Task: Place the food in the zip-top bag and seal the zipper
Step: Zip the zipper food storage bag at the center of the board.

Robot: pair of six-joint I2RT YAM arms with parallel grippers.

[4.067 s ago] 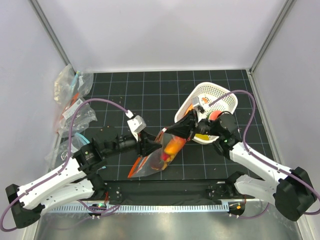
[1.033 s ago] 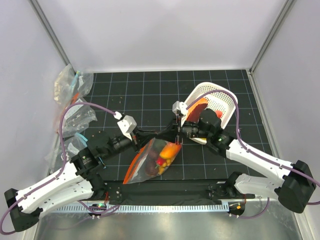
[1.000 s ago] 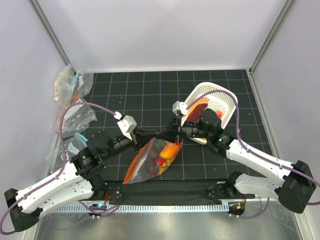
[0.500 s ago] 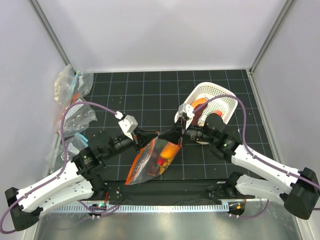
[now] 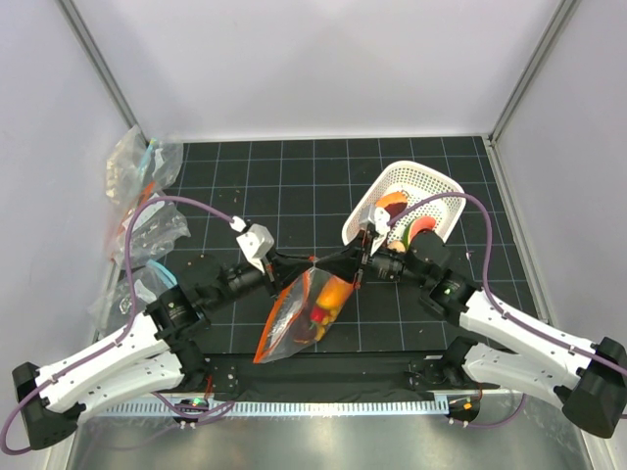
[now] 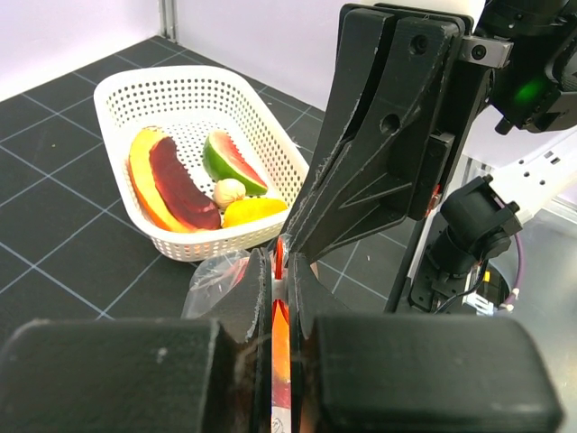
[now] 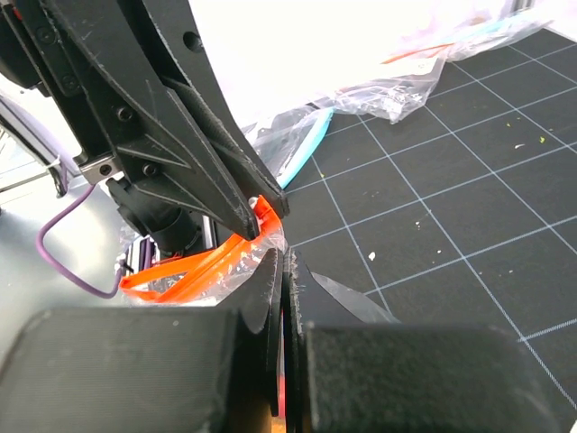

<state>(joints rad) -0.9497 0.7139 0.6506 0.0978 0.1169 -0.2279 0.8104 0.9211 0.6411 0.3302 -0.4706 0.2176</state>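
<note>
The zip-top bag point(image 5: 299, 315) hangs between both grippers above the mat, with orange and red food point(image 5: 331, 294) inside it. Its red-orange zipper point(image 5: 266, 338) runs down to the left. My left gripper point(image 5: 312, 269) is shut on the zipper strip point(image 6: 280, 316) at the bag's top. My right gripper point(image 5: 359, 264) faces it from the right, shut on the bag's top edge point(image 7: 270, 236). In the right wrist view the zipper point(image 7: 194, 268) curves open below the left gripper point(image 7: 180, 135). More food point(image 6: 171, 180) lies in the white basket point(image 6: 117, 90).
The white basket point(image 5: 439, 186) stands at the right rear, close behind my right arm, holding an orange-and-maroon slice, a watermelon slice point(image 6: 230, 161) and a yellow piece. Clear bags with teal marks point(image 5: 137, 211) lie by the left wall and show far off point(image 7: 379, 99).
The left gripper has risen a little and the right one has come down a little, with the bag between them. The left gripper has closed, and the right one has stayed shut.
</note>
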